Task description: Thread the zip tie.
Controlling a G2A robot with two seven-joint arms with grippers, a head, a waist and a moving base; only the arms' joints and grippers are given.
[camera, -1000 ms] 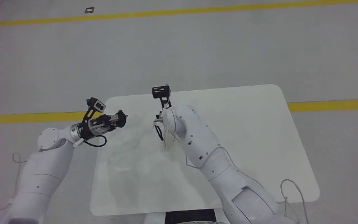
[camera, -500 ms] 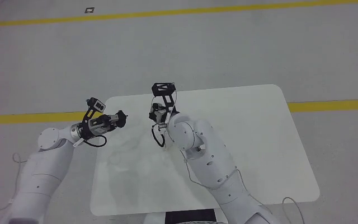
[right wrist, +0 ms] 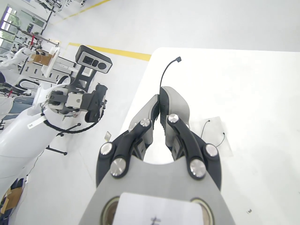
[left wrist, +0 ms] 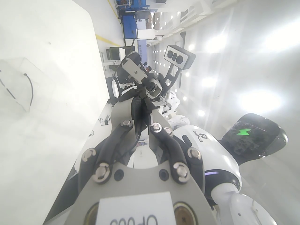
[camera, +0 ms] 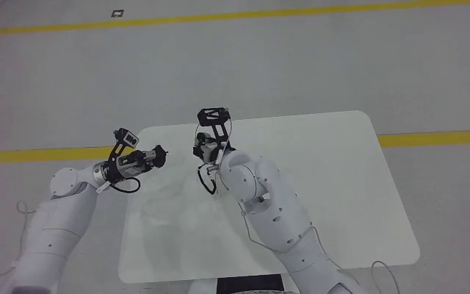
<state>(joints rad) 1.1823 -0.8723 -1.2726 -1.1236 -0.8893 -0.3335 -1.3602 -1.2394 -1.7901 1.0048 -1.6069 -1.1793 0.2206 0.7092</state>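
A black zip tie (right wrist: 164,72) is pinched near its middle by my right gripper (right wrist: 159,99), which is shut on it. The tie curves away from the fingertips and ends in its square head (right wrist: 178,59), free in the air over the white table (camera: 330,184). In the top view the right gripper (camera: 200,151) hangs over the table's far left part. My left gripper (camera: 163,154) is held just off the table's left edge, facing the right one across a short gap. Its fingers (left wrist: 131,108) are shut, and I see nothing between them.
A flat clear tray (right wrist: 212,118) with a couple of spare black zip ties (right wrist: 221,140) lies on the table near its left side, also seen as the clear tray (left wrist: 21,71). Bare floor with yellow lines (camera: 220,16) surrounds the table.
My right wrist has turned and shifted a little toward the left arm, lifting the zip tie with it. The left arm has stayed still.
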